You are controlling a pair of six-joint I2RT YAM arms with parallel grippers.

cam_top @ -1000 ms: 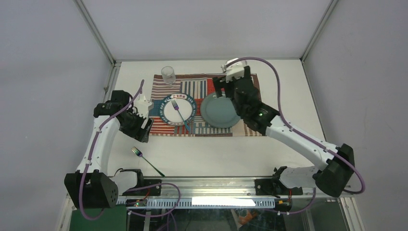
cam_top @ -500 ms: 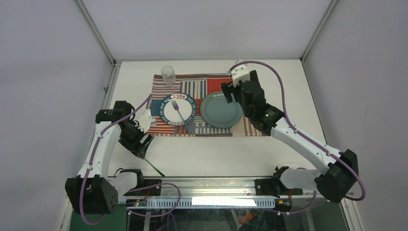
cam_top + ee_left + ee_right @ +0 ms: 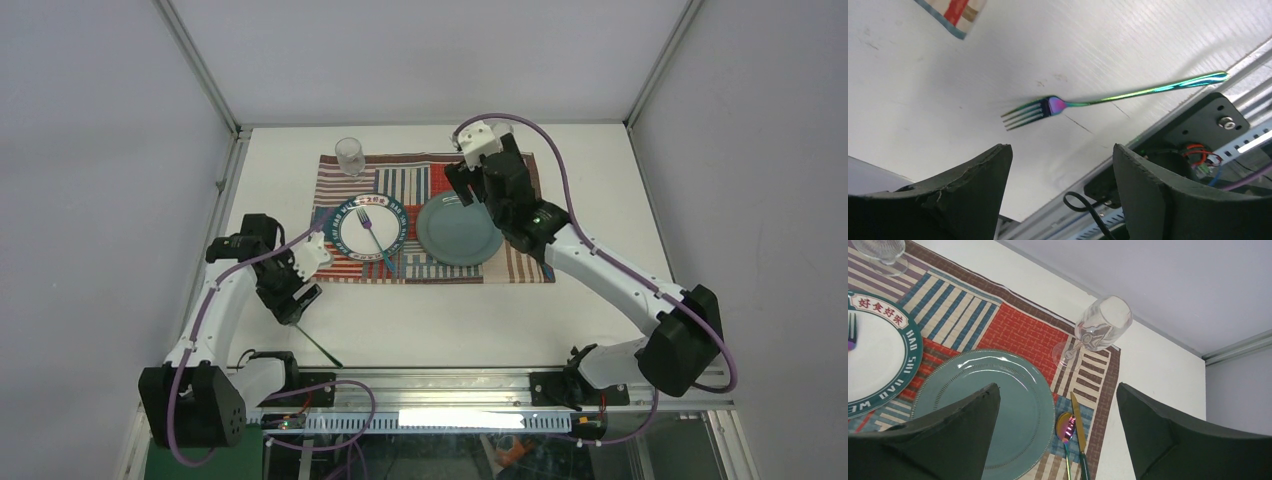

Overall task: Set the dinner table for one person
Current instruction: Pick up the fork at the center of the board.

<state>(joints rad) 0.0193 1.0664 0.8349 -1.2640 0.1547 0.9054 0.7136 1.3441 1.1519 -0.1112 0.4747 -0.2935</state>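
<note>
The dinner table [image 3: 450, 320] is white and carries a striped patchwork placemat [image 3: 430, 180]. On the mat sit a white plate [image 3: 352, 235] with a fork [image 3: 372, 232] across it, and a teal plate [image 3: 458, 235]. A second iridescent fork [image 3: 1048, 106] lies on the bare table near the front rail. My left gripper [image 3: 1062, 150] hangs open just above it, touching nothing. My right gripper [image 3: 1058, 387] is open over the teal plate's [image 3: 998, 405] far right edge. A wine glass [image 3: 1103, 322] stands on the mat's corner. A spoon [image 3: 1066, 427] and knife [image 3: 1077, 415] lie beside the teal plate.
A short clear glass [image 3: 349, 155] stands at the mat's far left corner. The aluminium front rail [image 3: 430, 378] with arm mounts and cables runs close in front of the loose fork's handle [image 3: 322, 349]. Grey walls enclose the table on three sides.
My left gripper has swung from the mat's left edge toward the near side and now covers the loose fork's head. The right gripper shifted slightly over the teal plate's far edge.
</note>
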